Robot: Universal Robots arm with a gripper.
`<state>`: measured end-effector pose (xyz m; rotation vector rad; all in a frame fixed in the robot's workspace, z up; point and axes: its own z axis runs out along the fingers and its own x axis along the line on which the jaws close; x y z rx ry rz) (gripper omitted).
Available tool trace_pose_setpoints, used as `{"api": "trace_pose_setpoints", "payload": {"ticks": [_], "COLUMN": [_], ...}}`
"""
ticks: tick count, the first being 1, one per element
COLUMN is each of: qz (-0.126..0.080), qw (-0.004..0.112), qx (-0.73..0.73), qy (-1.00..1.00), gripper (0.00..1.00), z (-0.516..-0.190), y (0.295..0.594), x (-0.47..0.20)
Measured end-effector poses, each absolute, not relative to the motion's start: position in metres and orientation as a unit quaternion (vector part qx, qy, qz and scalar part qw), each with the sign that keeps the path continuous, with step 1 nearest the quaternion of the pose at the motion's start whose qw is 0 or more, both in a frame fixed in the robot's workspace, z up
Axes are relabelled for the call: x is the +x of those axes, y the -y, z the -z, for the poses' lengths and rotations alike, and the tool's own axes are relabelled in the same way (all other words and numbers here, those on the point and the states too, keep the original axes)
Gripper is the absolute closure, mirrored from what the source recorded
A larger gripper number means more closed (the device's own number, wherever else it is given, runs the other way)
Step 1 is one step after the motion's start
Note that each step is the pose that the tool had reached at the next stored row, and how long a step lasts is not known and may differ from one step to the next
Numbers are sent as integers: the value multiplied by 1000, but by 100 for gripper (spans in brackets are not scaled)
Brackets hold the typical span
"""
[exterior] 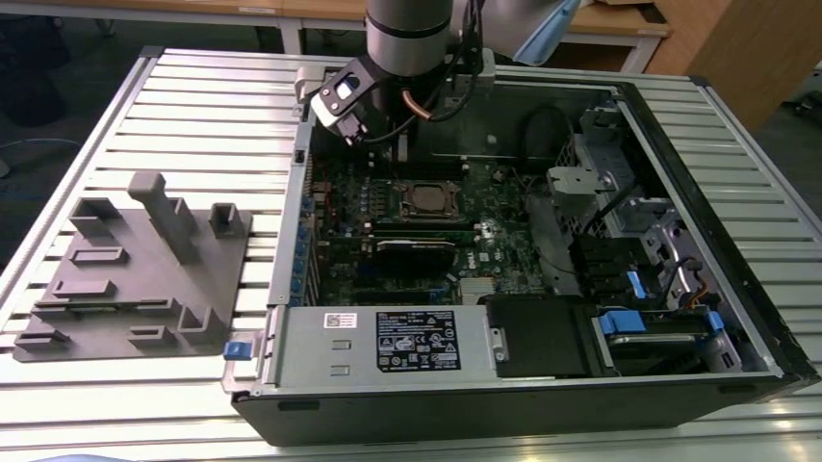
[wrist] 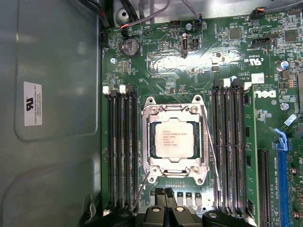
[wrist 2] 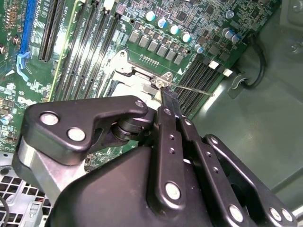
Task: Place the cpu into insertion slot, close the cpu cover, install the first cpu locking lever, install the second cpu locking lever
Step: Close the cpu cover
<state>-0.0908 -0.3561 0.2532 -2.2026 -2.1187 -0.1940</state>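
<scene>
Just ahead of the hand (wrist: 164,191), the cpu (wrist: 173,137) lies under its cover (wrist: 173,111) — fingers (wrist 2: 166,101) narrowed, seemingly empty, to nudge a lever (wrist 2: 189,88).

The cpu (wrist: 174,137) is showing a matt grey metal top; the cpu cover (wrist: 173,110) is gleaming as polished metal.

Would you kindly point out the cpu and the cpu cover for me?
cpu (wrist: 174,137), first wrist view, middle of its metal top.
cpu cover (wrist: 173,111), first wrist view, frame bar beside the cpu.
</scene>
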Motion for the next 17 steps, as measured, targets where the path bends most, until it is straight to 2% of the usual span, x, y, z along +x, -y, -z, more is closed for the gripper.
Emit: {"api": "trace_pose_setpoints", "payload": {"ticks": [17], "qz": [70], "qw": [47], "qx": [-718], "qy": [691], "gripper": [89], "z": [-253], "y": [361], "x": [-101]}}
